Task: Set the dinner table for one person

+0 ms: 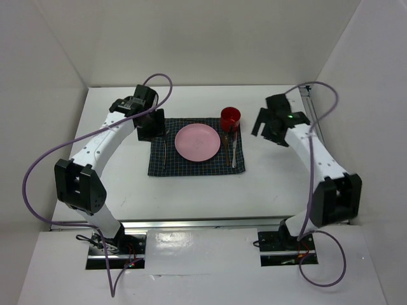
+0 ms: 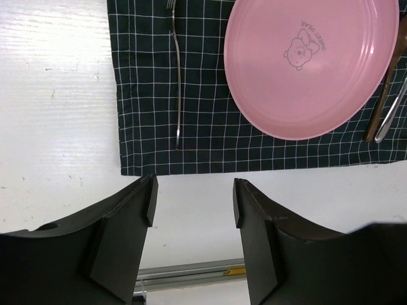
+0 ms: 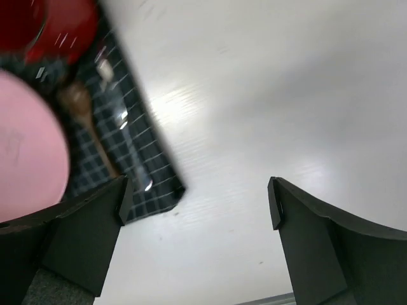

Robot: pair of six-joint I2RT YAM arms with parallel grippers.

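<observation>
Hovering above the dinner table, left gripper agape, right gripper agape

You've got lettering only on the pink plate, beside its cartoon face; it's upside down and too small to read.

Left arm: I rise from my base, elbow set outward to the left, forearm reaching forward, wrist turned inward. Left gripper: jaws parted, both dark fingers in view, nothing held between them. Right arm: mirrored pose, elbow outward to the right, wrist angled inward. Right gripper: jaws spread wider than the left pair, nothing between them. Both grippers hang clear of contact.
</observation>
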